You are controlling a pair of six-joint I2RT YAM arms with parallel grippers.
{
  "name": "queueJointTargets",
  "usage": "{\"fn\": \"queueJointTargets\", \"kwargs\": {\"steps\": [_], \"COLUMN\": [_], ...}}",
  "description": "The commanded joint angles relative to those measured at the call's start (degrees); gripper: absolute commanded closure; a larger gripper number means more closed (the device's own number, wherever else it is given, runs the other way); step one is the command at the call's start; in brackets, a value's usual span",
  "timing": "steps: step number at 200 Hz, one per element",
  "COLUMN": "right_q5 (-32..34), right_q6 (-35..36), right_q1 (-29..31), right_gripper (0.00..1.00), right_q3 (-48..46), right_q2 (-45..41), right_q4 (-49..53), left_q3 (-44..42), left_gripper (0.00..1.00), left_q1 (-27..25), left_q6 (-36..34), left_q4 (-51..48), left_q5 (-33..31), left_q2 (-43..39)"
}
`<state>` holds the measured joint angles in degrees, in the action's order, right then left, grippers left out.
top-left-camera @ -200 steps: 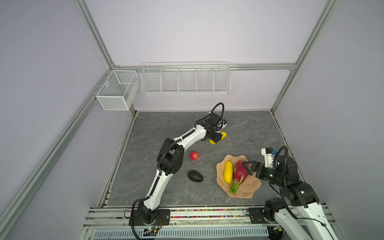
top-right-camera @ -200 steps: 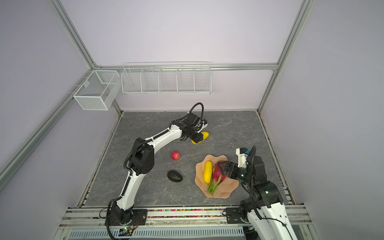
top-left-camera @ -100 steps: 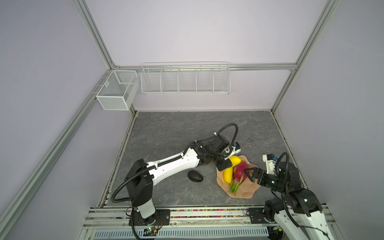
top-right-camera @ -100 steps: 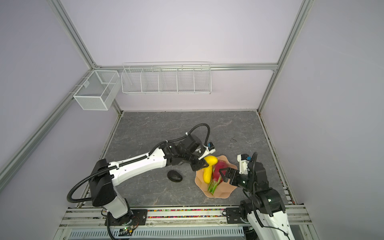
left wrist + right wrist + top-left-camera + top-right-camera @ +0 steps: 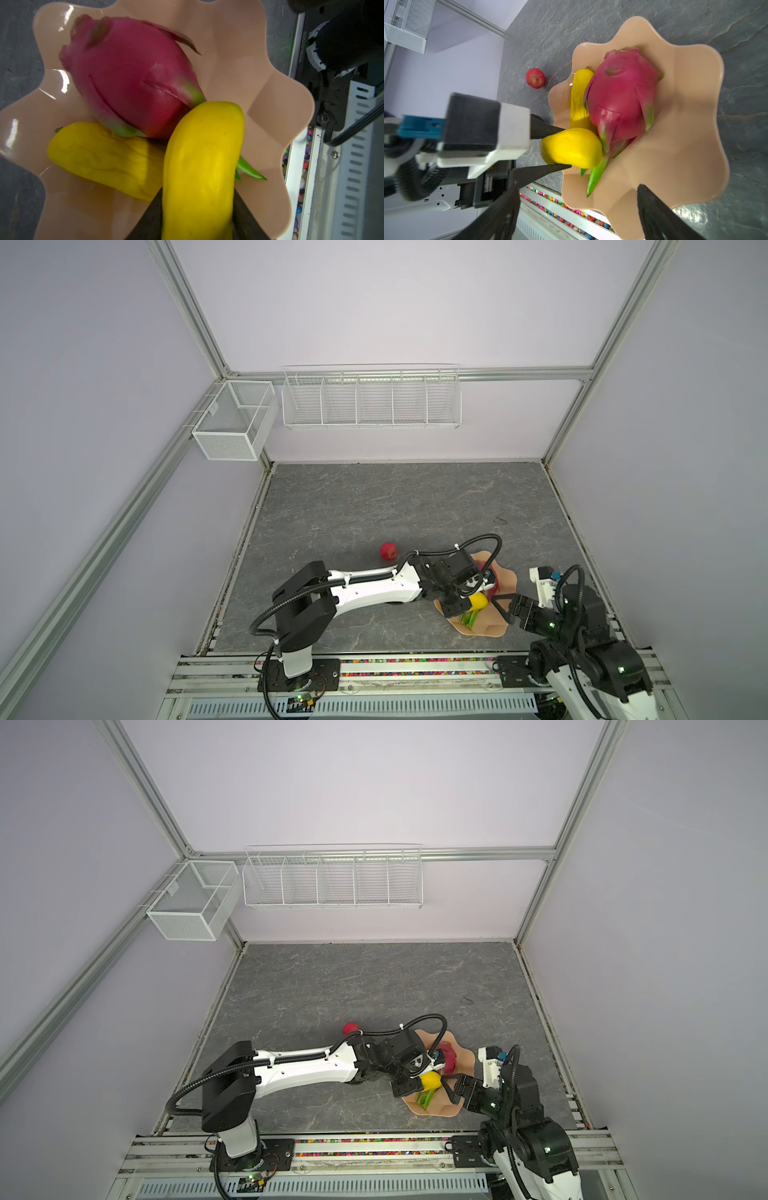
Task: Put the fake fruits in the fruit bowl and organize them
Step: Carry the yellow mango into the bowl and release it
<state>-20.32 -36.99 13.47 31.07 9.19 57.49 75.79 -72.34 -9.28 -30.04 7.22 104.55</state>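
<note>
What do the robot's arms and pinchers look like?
The left arm has smooth white tubes, chunky black joints and a ribbed black cable looping along it. The right arm is mostly black with tiny green lights. The left gripper and right gripper both have thin, pointy black fingers.

From my console I count: yellow fruit [image 5: 199,166] x2 | dragon fruit [image 5: 133,79] x1 | red fruit [image 5: 388,551] x1 | bowl [image 5: 280,108] x1 | wire basket [image 5: 372,402] x2 | arm [image 5: 374,591] x2 | tabletop [image 5: 374,506] x1
</note>
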Motion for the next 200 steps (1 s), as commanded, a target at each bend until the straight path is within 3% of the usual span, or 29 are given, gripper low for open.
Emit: {"fn": "queueJointTargets", "kwargs": {"steps": [1, 49, 96, 134, 171, 182, 200], "right_q5": [-0.69, -0.64, -0.89, -0.82, -1.13, -1.45, -4.06], "right_q6": [-1.41, -0.62, -0.1, 0.08, 1.25, 1.55, 2.16], "right_q1": [-0.29, -0.28, -0.27, -0.25, -0.29, -0.26, -0.27], "right_gripper": [0.11, 0.11, 0.11, 0.11, 0.11, 0.11, 0.11], "right_q3": [-1.36, -1.3, -1.36, -1.27, -0.94, -0.93, -0.92], "right_q2": [-1.38, -0.97, 0.79, 2.33, 5.52, 6.87, 9.66], "right_q4": [2.09, 1.49, -0.69, -2.09, -6.42, -8.02, -12.13], "left_q3": [3.48, 4.28, 5.09, 4.77, 0.6, -1.48, -5.66], "left_gripper": [0.57, 0.53, 0.29, 0.24, 0.24, 0.24, 0.22], "left_q1": [-1.43, -2.55, -2.56, -1.71, 3.89, 5.92, 9.61], "left_q6": [-1.87, -1.86, -2.72, -2.96, 0.19, 3.29, 9.49], "left_q4": [-0.97, -1.25, -3.87, -3.88, -0.8, 0.92, 4.11], "left_q5": [0.62, -1.6, -4.12, -5.63, -2.89, -5.85, -16.63], "left_q2": [2.58, 3.74, 2.57, -2.87, -11.67, -14.41, -18.29]}}
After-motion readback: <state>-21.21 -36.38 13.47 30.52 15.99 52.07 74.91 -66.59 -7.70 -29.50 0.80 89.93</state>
